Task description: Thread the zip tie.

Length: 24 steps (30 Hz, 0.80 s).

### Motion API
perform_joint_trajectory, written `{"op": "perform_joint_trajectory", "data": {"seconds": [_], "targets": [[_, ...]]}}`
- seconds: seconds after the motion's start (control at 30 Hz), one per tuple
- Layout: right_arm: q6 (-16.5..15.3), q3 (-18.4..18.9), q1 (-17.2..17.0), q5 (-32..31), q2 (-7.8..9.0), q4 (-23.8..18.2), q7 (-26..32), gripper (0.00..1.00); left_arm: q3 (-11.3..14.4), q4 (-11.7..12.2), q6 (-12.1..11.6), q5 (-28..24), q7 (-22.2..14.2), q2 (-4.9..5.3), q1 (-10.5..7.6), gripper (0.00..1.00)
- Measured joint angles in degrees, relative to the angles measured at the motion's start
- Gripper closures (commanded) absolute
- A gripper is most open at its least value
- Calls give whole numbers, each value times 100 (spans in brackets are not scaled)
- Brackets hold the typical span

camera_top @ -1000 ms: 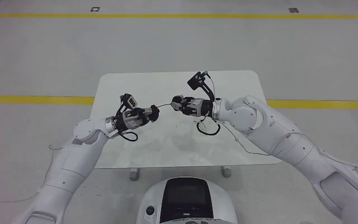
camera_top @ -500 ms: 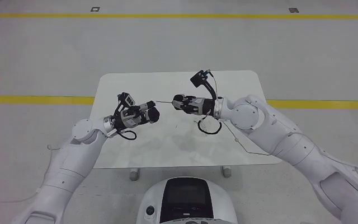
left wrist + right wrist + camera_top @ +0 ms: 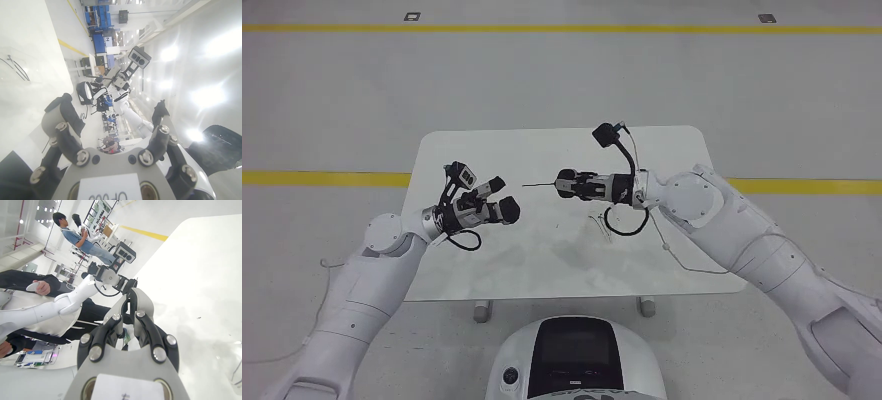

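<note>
A thin black zip tie [image 3: 540,184] sticks out level over the white table [image 3: 662,145], its free end pointing at my left gripper. My right gripper [image 3: 560,183] is shut on its other end, above the table's middle. In the right wrist view its fingers [image 3: 132,298] are pressed together, and the tie itself is too thin to make out there. My left gripper [image 3: 498,197] hangs a short way left of the tie's tip, open and holding nothing. The left wrist view shows its fingers [image 3: 65,108] spread wide, with the right gripper [image 3: 105,76] farther off.
Several spare black zip ties [image 3: 18,66] lie flat on the table nearer me than the right gripper. The right arm's black cable loop [image 3: 622,222] hangs under its wrist. The table's near edge [image 3: 572,295] runs in front of both arms.
My left gripper let go of the zip tie, opened and drew back to the left. The right gripper kept hold of the tie and shifted slightly right.
</note>
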Motion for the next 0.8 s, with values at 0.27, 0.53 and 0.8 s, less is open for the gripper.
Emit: {"op": "perform_joint_trajectory", "data": {"seconds": [0.27, 0.53, 0.8], "targets": [[0, 247, -182, 1598, -88, 195, 954, 100, -42, 24, -258, 276, -495, 32, -187, 0], [192, 247, -34, 2583, -255, 701, 1825, 100, -54, 231, -317, 123, -765, 33, -312, 0], [228, 248, -113, 2665, -265, 649, 1779, 100, -3, 162, -286, 187, -668, 25, -283, 0]]}}
